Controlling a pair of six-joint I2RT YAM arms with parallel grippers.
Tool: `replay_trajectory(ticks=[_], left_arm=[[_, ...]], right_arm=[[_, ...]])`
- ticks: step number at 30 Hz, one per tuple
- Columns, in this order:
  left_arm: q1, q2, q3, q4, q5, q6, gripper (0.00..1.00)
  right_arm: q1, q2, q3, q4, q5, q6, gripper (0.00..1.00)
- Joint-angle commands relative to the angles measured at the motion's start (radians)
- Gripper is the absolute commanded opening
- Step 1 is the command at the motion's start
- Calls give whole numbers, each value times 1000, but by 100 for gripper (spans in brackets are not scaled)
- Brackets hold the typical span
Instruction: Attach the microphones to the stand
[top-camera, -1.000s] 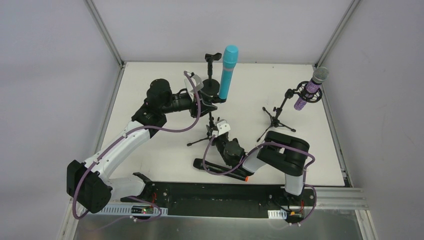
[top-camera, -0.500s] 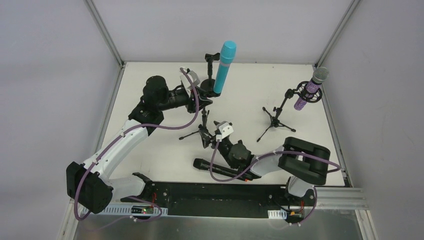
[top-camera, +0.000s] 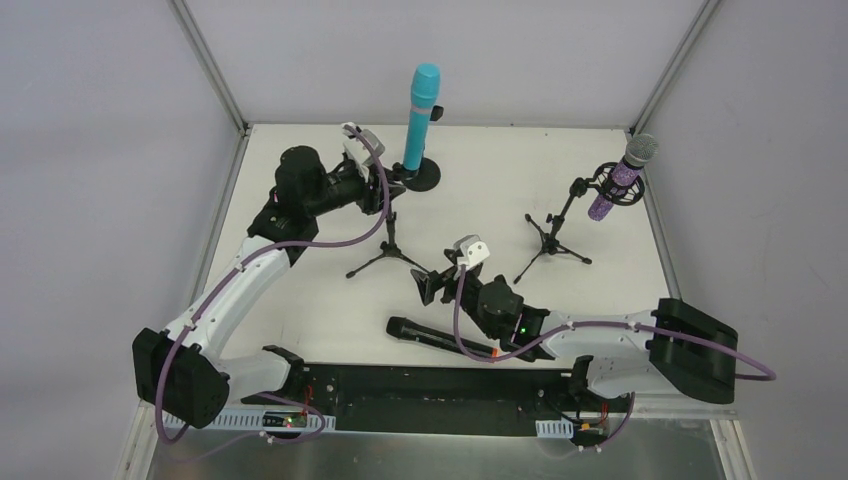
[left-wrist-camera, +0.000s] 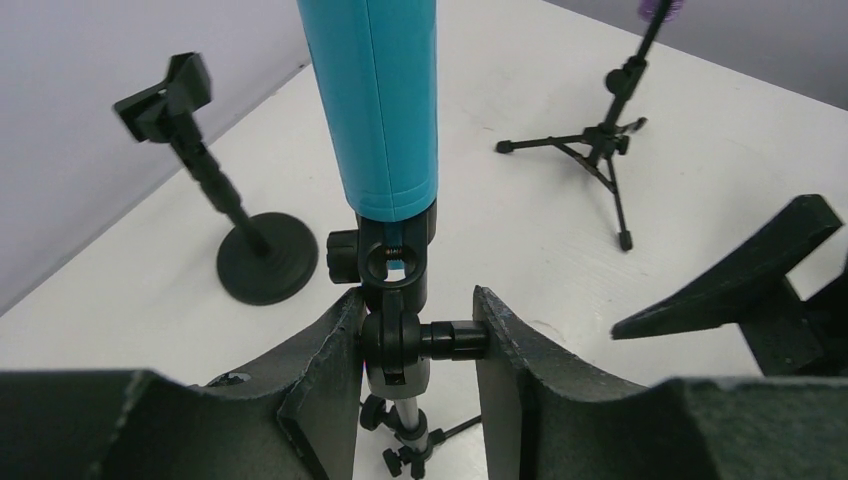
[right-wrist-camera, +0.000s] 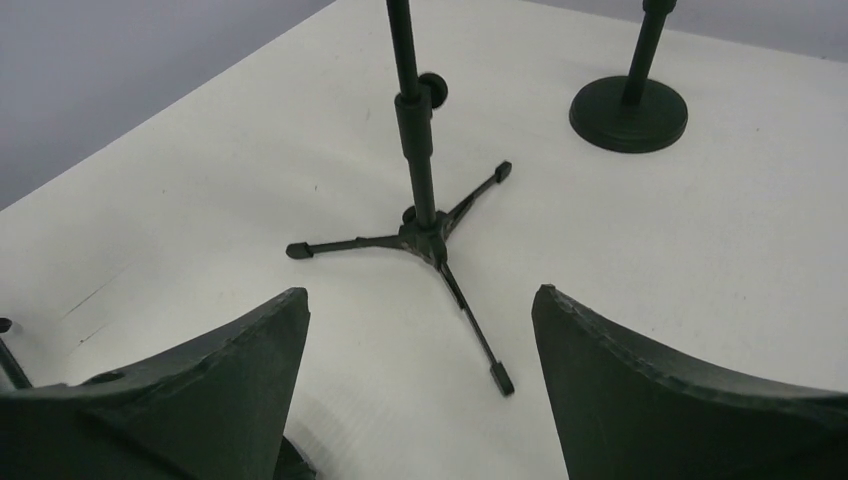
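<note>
The turquoise mic (top-camera: 421, 115) stands upright, with a pale band just below the head. Its base sits in the clip of a tripod stand (top-camera: 388, 248) at the back left of the worktop (top-camera: 300, 300). The left jaws are closed on that stand's swivel joint, just under the mic. The glittery purple mic (top-camera: 625, 175), with a silver mesh head, sits tilted in the right tripod (top-camera: 548, 240). The black mic (top-camera: 435, 335) lies flat near the front edge, with an orange ring at what seems to be its tail. The right jaws hang wide open and empty near it.
</note>
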Motion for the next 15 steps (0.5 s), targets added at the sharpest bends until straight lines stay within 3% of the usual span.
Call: replay_trajectory(ticks=[1, 15], left_arm=[[52, -49, 50, 53, -95, 26, 0], [212, -75, 21, 52, -384, 0, 0]], right_arm=[[-1, -92, 37, -244, -6, 139, 85], [-20, -158, 41, -406, 8, 239, 87]])
